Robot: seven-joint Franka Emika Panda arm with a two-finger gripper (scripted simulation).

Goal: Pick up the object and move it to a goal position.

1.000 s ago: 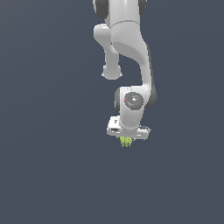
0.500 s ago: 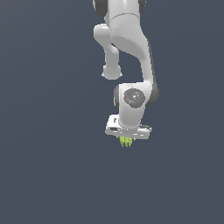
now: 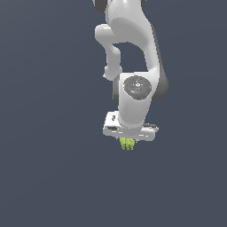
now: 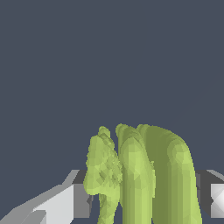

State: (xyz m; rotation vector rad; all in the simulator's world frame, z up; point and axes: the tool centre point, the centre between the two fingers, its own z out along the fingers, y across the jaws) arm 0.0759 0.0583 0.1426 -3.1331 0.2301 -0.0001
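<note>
The object [image 3: 127,143] is a small yellow-green bunch of curved ribs, like a tiny banana bunch. In the exterior view it hangs just under the white hand of my arm, held off the grey floor. My gripper [image 3: 128,141] is shut on it; the fingers are mostly hidden behind the hand and the bunch. In the wrist view the object [image 4: 144,175] fills the lower middle, with a grey-white finger [image 4: 61,203] on one side and another finger [image 4: 214,197] on the other, both pressed against it.
Plain dark grey floor [image 3: 44,177] lies all around. The white arm [image 3: 133,53] rises above the hand toward the top of the exterior view. No goal marker shows.
The arm's wrist has risen a little and come nearer the exterior view's camera. The object stays gripped and is being lifted.
</note>
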